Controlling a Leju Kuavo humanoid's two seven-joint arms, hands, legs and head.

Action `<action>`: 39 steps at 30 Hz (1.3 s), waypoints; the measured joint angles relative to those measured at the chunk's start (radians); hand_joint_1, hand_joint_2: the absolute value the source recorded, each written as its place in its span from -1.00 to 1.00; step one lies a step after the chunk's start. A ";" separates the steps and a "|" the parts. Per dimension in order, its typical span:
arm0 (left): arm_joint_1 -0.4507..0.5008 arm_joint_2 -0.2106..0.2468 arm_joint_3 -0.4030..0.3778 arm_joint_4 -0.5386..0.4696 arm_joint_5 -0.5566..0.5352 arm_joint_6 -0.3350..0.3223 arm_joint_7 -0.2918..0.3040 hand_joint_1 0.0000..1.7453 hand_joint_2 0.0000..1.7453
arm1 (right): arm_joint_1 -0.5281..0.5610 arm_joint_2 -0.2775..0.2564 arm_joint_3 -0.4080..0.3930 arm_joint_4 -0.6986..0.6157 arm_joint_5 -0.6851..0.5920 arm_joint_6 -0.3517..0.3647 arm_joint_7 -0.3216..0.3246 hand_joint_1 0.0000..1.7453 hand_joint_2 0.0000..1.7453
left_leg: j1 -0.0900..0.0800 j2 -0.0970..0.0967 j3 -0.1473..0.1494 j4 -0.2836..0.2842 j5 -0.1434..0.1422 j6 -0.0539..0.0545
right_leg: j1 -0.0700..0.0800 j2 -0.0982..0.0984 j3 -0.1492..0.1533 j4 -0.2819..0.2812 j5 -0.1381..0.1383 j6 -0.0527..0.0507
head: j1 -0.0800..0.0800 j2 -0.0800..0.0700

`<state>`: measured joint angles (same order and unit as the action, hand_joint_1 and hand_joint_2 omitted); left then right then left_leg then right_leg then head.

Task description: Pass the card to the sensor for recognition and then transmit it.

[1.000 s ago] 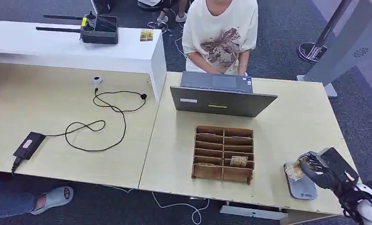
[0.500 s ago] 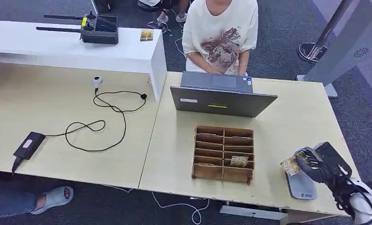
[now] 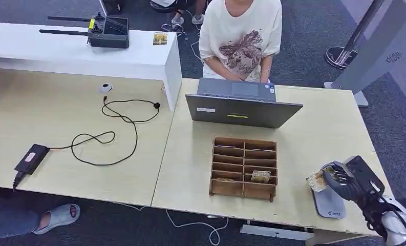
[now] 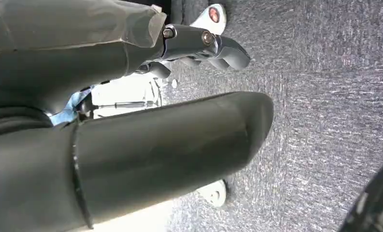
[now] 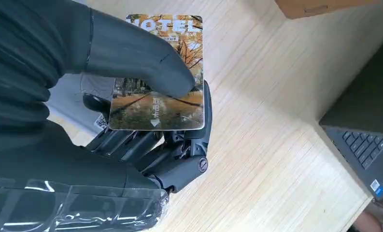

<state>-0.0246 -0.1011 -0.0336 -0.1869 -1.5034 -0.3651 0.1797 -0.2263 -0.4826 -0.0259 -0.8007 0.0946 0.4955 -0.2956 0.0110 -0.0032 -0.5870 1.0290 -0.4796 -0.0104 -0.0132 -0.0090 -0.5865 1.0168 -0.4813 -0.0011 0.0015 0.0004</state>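
My right hand (image 3: 344,180) holds a hotel card (image 3: 317,180) with an autumn-tree picture just above the grey card sensor (image 3: 328,204) at the table's front right. In the right wrist view the thumb presses the card (image 5: 166,92) down onto the fingers (image 5: 146,145) beneath it. The sensor's grey surface (image 5: 78,92) shows behind the card. My left hand (image 4: 155,145) hangs over grey carpet, fingers curled in, holding nothing.
A wooden slotted card box (image 3: 244,167) with cards in several slots stands left of the sensor. A laptop (image 3: 241,105) sits behind it, with a person (image 3: 240,38) seated at it. A cable and black adapter (image 3: 31,159) lie far left.
My right hand has lifted the card slightly and shifted it toward the table's far side over the sensor, then held almost still for the last half second.
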 joint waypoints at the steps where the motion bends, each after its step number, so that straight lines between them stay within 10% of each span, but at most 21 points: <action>1: 0.000 0.000 0.001 0.000 0.000 0.000 0.000 -1.00 -1.00 | 0.000 0.000 0.000 0.000 0.000 0.003 0.000 1.00 1.00 | 0.000 0.000 0.000 0.000 0.000 0.000 | 0.000 0.000 0.000 0.000 0.000 0.000 | 0.000 0.000; 39: 0.002 0.001 0.003 0.000 -0.003 0.020 -0.006 -1.00 -1.00 | 0.085 0.000 -0.055 -0.040 -0.019 0.002 0.015 1.00 1.00 | 0.000 0.000 0.000 0.000 0.000 0.000 | 0.000 0.000 0.000 0.000 0.000 0.000 | 0.000 0.000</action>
<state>-0.0224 -0.1003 -0.0305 -0.1869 -1.5064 -0.3452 0.1740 -0.1408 -0.4829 -0.0809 -0.8412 0.0752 0.4978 -0.2804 0.0110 -0.0031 -0.5869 1.0290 -0.4797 -0.0103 -0.0132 -0.0088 -0.5866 1.0166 -0.4813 -0.0011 0.0011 0.0000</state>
